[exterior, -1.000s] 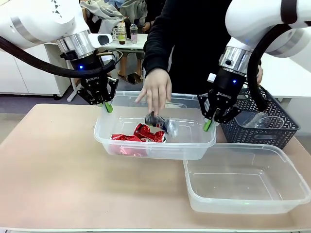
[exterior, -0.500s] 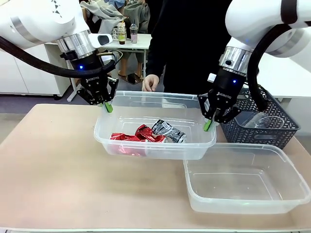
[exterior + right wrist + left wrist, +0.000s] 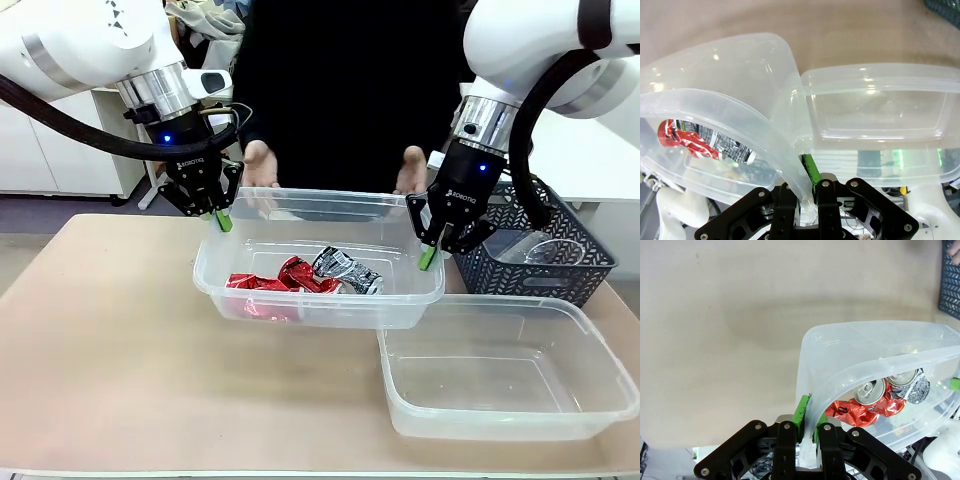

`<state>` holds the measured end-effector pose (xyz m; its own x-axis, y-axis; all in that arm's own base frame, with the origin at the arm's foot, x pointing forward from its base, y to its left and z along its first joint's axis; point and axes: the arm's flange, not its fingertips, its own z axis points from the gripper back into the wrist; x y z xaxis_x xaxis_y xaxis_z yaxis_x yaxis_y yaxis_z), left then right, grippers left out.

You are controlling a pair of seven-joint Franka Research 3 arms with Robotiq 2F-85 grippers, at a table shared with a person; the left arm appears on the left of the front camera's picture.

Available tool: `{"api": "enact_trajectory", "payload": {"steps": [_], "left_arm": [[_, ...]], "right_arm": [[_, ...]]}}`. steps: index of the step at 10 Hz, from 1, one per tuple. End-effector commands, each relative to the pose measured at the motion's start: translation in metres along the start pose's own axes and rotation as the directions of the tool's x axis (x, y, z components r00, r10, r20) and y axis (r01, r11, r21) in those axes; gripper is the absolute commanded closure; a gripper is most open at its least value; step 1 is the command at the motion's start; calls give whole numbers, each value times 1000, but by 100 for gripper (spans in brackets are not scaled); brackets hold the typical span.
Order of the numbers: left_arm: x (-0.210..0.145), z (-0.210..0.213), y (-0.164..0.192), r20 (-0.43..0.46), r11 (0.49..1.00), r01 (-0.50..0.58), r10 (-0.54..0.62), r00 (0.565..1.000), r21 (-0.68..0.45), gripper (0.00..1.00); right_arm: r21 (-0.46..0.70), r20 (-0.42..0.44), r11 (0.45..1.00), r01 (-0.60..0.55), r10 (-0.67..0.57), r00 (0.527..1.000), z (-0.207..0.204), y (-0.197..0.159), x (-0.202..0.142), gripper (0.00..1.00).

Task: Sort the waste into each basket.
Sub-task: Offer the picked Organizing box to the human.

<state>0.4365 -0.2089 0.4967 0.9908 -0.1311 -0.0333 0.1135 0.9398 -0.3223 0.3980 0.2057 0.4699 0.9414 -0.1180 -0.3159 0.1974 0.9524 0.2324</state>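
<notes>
- Waste: a crushed red can [image 3: 268,283] and a crushed black-and-white can [image 3: 347,270] lie side by side, touching, on the floor of a clear tub [image 3: 402,292] at the middle of the table [image 3: 110,350].
- The left wrist view shows the silver tops of the cans facing that side of the tub.
- Left gripper [image 3: 222,220]: fingers narrow, clamped on the rolled rim at the tub's left end, with the rim running between the green pads.
- Right gripper [image 3: 428,258]: fingers narrow, clamped on the rim at the tub's right end, one pad inside the wall and one outside.
- It cannot be told whether the tub's base touches the table.
- A second clear tub [image 3: 500,432], holding nothing, stands near right. Its far left corner sits just beside the held tub's near right corner.
- A dark lattice basket [image 3: 520,275] stands far right, behind the right gripper, with a clear cup [image 3: 545,248] lying inside.
- Person at the far side: one hand [image 3: 258,165] is by the held tub's far left corner and the other hand [image 3: 412,170] is by its far right corner. Contact with the rim cannot be told.
</notes>
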Motion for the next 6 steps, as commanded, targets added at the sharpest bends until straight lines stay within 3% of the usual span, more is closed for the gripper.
{"api": "enact_trajectory", "payload": {"steps": [1,2,3,4,6], "left_arm": [[-5,4,1,22,1000,-10,10,1000,-28,93],[0,0,0,0,1000,0,0,1000,0,93],[23,23,1,-11,999,19,-20,1000,-32,93],[44,41,4,-3,999,-27,27,1000,-36,93],[77,60,10,-50,993,-60,55,997,-99,93]], "right_arm": [[0,0,1000,0,0,1000,0,0,0,95],[-23,-10,998,-52,52,999,17,17,18,95],[-56,-67,988,-146,142,988,30,32,41,95],[-70,-130,979,-191,180,975,39,43,65,95],[-59,-208,983,-175,160,965,43,49,115,95]]}}
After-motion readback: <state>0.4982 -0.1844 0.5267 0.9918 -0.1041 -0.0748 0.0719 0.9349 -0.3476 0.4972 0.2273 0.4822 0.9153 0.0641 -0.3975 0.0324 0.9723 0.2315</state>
